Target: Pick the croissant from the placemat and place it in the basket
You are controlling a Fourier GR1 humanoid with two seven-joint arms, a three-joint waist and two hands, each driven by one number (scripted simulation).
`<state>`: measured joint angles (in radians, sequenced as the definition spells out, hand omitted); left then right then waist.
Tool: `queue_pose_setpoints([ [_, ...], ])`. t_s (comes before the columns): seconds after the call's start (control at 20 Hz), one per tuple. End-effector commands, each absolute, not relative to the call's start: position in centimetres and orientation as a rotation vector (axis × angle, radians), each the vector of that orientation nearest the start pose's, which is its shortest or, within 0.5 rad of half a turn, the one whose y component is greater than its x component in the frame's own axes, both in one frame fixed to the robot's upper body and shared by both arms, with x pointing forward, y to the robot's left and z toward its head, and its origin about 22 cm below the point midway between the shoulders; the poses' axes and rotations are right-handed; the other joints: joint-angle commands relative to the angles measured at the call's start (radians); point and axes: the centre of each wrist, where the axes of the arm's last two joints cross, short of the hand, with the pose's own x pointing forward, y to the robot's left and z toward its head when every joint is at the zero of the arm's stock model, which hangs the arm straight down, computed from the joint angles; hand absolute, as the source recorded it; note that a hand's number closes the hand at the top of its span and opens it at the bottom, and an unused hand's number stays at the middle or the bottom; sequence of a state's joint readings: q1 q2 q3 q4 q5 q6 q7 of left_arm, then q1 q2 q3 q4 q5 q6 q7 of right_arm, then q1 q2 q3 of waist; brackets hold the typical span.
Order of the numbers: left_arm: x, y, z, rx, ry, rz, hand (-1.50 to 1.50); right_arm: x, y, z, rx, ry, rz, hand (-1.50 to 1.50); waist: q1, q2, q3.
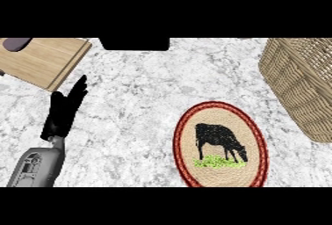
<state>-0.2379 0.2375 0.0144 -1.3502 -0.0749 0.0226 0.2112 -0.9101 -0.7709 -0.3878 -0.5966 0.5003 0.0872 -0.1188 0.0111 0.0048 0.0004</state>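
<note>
No croissant is seen on the oval red-rimmed woven placemat (220, 145), left of which the open left hand (63, 112) is raised, so a grasp there risks closing on nothing.

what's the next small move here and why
Probably bring the right hand into view over the placemat, though there is little to act on yet. No croissant shows on the placemat, only its cow picture, and none is visible in the basket from this angle. The right hand is out of view. The left hand rests open at the view's left, holding nothing.
</note>
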Motion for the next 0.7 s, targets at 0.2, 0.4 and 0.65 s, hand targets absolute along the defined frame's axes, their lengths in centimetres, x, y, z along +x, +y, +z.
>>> queue_pose_setpoints([
  [0.2, 30.4, 27.6, 2.8, 0.258, -1.367, -0.212, 0.00, 34.5, -51.9, 25.0, -1.011, -1.497, 0.073, -1.50, -0.004, -0.001, 0.000],
  [0.4, 29.2, 26.4, 2.8, 0.245, -1.378, -0.220, 0.00, 31.2, -55.8, 22.8, -0.978, -1.446, -0.067, -1.50, 0.007, 0.002, 0.002],
  [0.65, 29.2, 26.9, 2.0, 0.255, -1.355, -0.228, 0.00, 24.2, -61.1, 24.9, -0.932, -1.481, -0.098, -1.50, -0.001, 0.003, 0.003],
])
